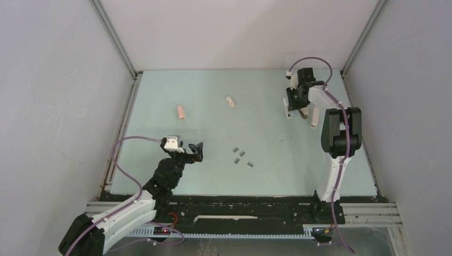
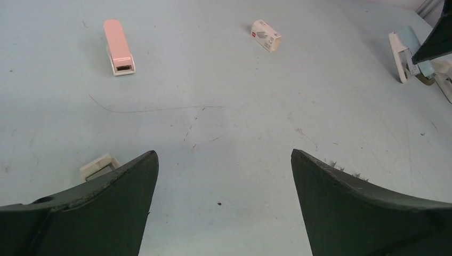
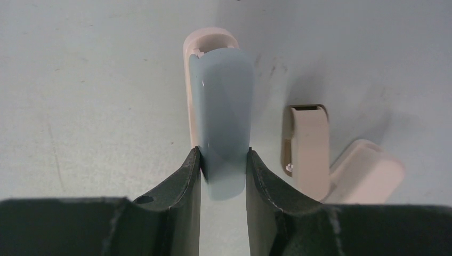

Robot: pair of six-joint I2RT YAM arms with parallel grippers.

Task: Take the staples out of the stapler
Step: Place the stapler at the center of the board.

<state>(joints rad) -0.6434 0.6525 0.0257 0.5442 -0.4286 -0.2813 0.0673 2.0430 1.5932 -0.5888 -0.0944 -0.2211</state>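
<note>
Staples [image 1: 242, 153]: four small grey strips lie loose on the table [image 1: 266, 176], in the middle between the two arms. They are near each other but do not touch.

Blue stapler [image 3: 221, 106]: it is at the far right side, well apart from the strips. Its near end is between the fingers and its far end rests on the surface. The cover looks closed from above. Whether there are strips inside is hidden.

Right claw [image 3: 222, 154]: it is clamped on the near end of the blue stapler, one finger on each side.

Beige staplers [image 3: 309, 144]: two lie just beside the blue one, on its right, side by side. No strips can be seen in them from here.

Left claw [image 2: 224, 153]: the jaws are spread wide with nothing between them. It hangs fairly high over the left side, to the left of the strips.

Pink stapler [image 2: 118, 47]: it lies flat and closed at the far left, and nothing touches it.

White box [image 2: 266, 35]: it lies alone near the far middle.

Done, as I judge: some strips are already out, since they lie free on the surface.

Left, as I judge: the blue stapler is now in hand and seems not yet opened, so opening and emptying it would be the present step. The pink one may also need it.
</note>
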